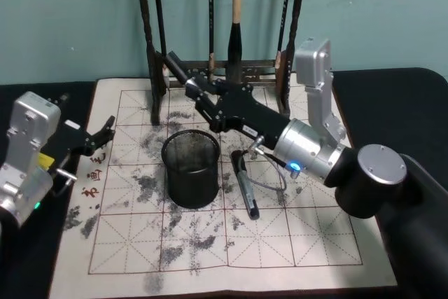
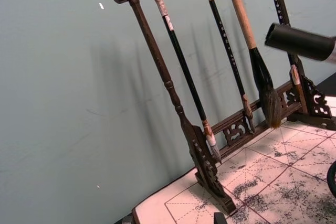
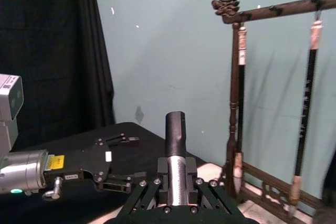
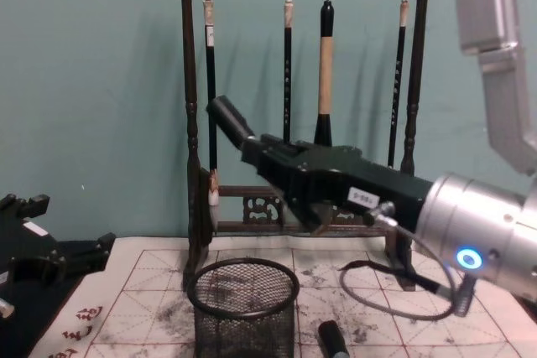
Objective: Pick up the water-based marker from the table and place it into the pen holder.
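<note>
My right gripper [image 1: 201, 93] was pinched shut on the marker [image 1: 180, 69], gripping its lower part; the free end stuck out tilted, up and toward the brush rack [image 1: 155, 68]; marker was off the table, in the air above and a bit behind the pen holder [image 1: 190, 181], not yet in it. Pick looked done to me; what was left was tipping the marker down, lining it up over the opening and letting go. A second dark pen [image 1: 245, 188] lay on the inked mat [image 1: 308, 236] just beside the holder, on its right; untouched. My left gripper [image 1: 103, 132] sat idle at the mat's left edge, fingers spread, holding nothing.

Views: chest view showed the marker [image 4: 231, 119] well above the holder's rim [image 4: 201, 278], a gap the head view flattened; right wrist view looked straight along the marker [image 3: 176, 135] clamped between the fingers [image 3: 140, 192] and caught the spread left gripper [image 3: 118, 158] beyond; left wrist view gave the marker's end [image 2: 299, 41] against the hanging brushes and a sliver of the mat.
</note>
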